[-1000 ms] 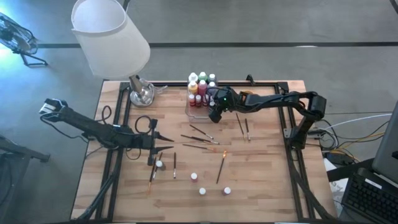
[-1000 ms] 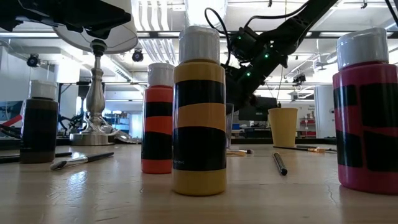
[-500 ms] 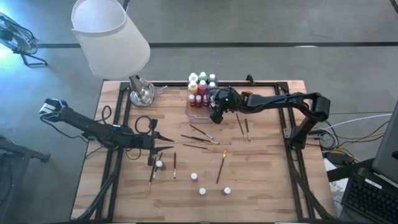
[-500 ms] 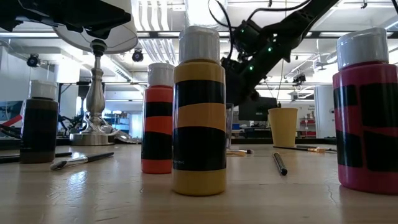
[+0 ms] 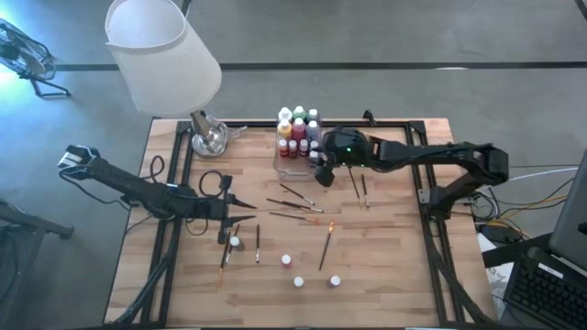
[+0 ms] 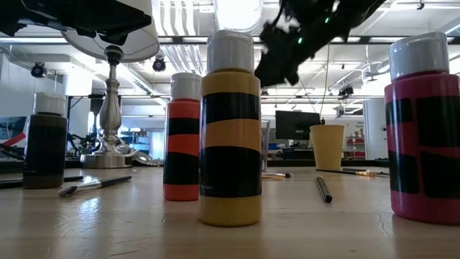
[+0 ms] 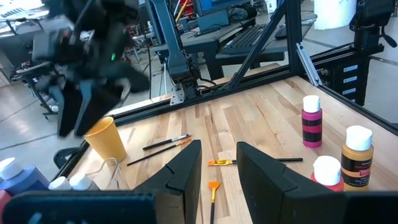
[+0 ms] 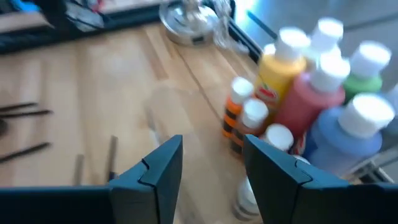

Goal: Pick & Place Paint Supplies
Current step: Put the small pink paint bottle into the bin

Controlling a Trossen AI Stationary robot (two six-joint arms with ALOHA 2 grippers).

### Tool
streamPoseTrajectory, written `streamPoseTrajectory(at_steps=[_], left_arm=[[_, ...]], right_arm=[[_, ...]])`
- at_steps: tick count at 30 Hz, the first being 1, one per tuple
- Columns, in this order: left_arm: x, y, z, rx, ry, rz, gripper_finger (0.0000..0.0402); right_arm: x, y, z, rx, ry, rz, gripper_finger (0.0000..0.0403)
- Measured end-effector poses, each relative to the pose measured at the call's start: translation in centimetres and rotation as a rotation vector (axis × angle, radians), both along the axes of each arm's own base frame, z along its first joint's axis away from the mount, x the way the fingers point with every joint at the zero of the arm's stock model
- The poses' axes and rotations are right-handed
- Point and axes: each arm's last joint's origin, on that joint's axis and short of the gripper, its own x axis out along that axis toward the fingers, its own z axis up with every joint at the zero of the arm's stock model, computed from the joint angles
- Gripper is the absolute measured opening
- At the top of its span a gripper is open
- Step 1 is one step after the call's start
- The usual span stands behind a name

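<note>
Several paint bottles with white caps (image 5: 298, 128) stand packed in a clear box (image 5: 279, 163) at the table's far middle; the right wrist view shows them close (image 8: 311, 93). More bottles (image 5: 299, 281) stand loose near the front edge, among them a yellow one (image 6: 230, 129) in the low view. Thin paintbrushes (image 5: 293, 195) lie flat mid-table. My right gripper (image 5: 321, 170) hovers open above the table beside the box's near right corner, nothing between its fingers (image 8: 211, 163). My left gripper (image 5: 246, 209) waits open at the left, level, with nothing in it (image 7: 219, 169).
A lamp with a white shade (image 5: 165, 55) stands on its metal base (image 5: 209, 137) at the far left corner. An orange cup (image 7: 107, 138) stands by the box. More brushes (image 5: 358, 183) lie right of the box. Bare wood shows at the near right.
My right gripper has risen from beside the clear box and drawn back a little toward the table's right edge, its fingers tipping less steeply down. The bottles and brushes have kept their places.
</note>
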Motion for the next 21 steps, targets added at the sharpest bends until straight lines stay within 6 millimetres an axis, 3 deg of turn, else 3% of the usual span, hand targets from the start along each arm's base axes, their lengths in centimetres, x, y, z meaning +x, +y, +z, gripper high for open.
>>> streamPoseTrajectory(at_steps=[11,21], left_arm=[[0.0,0.0,0.0,0.0,0.001,0.0,0.0108],[0.0,0.0,-0.1,0.002,0.007,0.0,0.0108]], right_arm=[[-4.0,6.2,6.2,-0.094,-0.137,0.092,0.0134],[-7.2,11.6,7.0,-0.06,-0.092,0.104,0.0143]])
